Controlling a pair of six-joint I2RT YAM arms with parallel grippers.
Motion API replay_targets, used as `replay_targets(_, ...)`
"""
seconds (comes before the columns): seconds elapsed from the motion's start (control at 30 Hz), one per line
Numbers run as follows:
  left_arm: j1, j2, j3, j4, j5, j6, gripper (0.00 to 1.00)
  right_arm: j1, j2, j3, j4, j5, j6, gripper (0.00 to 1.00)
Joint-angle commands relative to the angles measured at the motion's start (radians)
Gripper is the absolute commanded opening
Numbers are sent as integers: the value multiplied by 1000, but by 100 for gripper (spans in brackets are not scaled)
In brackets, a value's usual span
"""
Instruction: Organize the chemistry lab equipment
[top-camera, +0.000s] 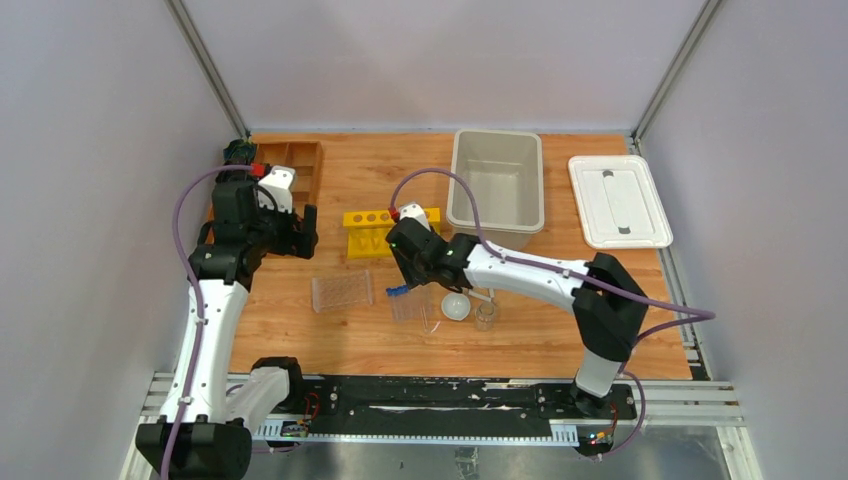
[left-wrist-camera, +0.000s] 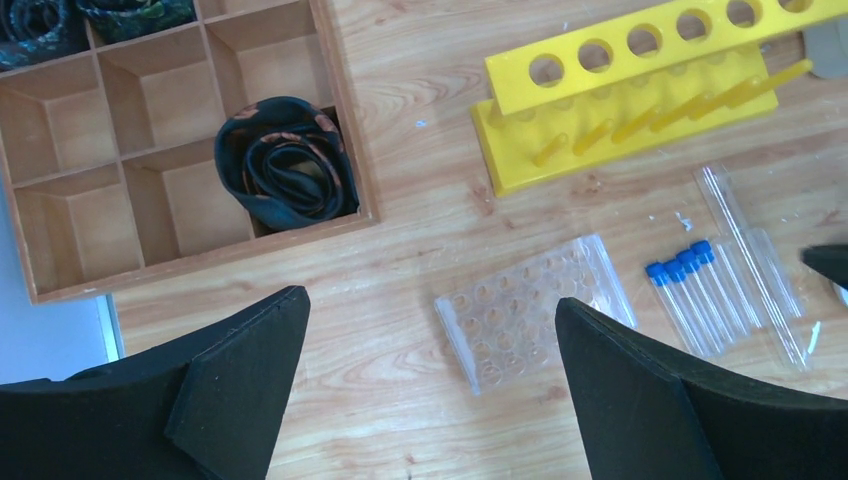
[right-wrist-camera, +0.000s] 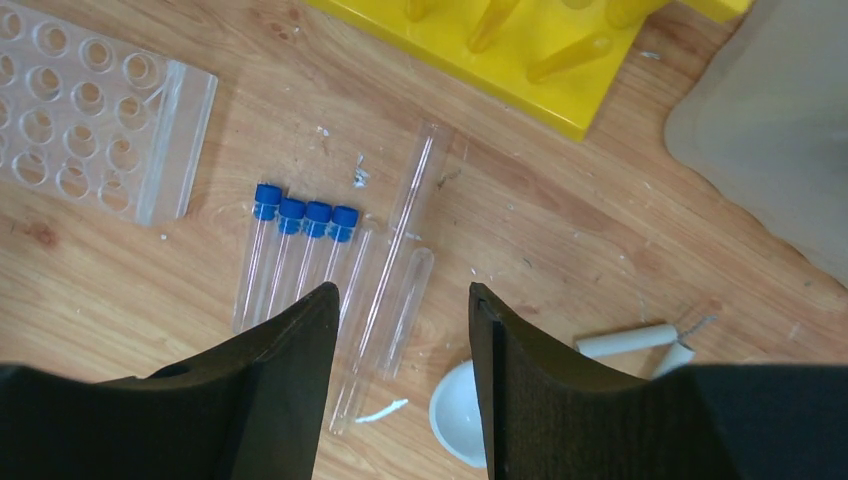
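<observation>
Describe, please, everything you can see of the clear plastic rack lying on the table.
The clear plastic rack is a flat, transparent rectangular block with rows of round wells, all of which look empty. It lies flat on the wooden table, on the near side of the yellow rack. The blue-capped tubes lie apart from it on its right. Only the table touches it.

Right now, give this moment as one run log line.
left claw: open, near rack | right claw: jaws apart, at uncapped tubes
</observation>
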Motion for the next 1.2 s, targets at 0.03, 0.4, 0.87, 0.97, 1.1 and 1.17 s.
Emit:
replay_targets(0.03, 6, -33, 29, -27, 65, 18, 100, 5, 107, 69, 39, 6, 29, 53)
replay_targets(0.4, 6, -59, 38, -55, 103, 42, 100, -22, 227, 88, 65, 25, 65, 47)
replay_targets(0.87, 6, -63, 58, -57, 129, 46, 100, -69, 316, 100, 114, -5, 83, 40)
replay_targets(0.97, 6, -63, 57, -61, 132, 50, 100, -81, 332, 99, 122, -13, 97, 35)
replay_targets(1.1, 6, -74, 50, -62, 145, 60, 100, -94, 339, 82, 145, -34, 115, 27)
replay_targets(1.17, 5, -79, 43, -62, 157, 60, 100, -97, 337, 80, 152, -43, 117, 21)
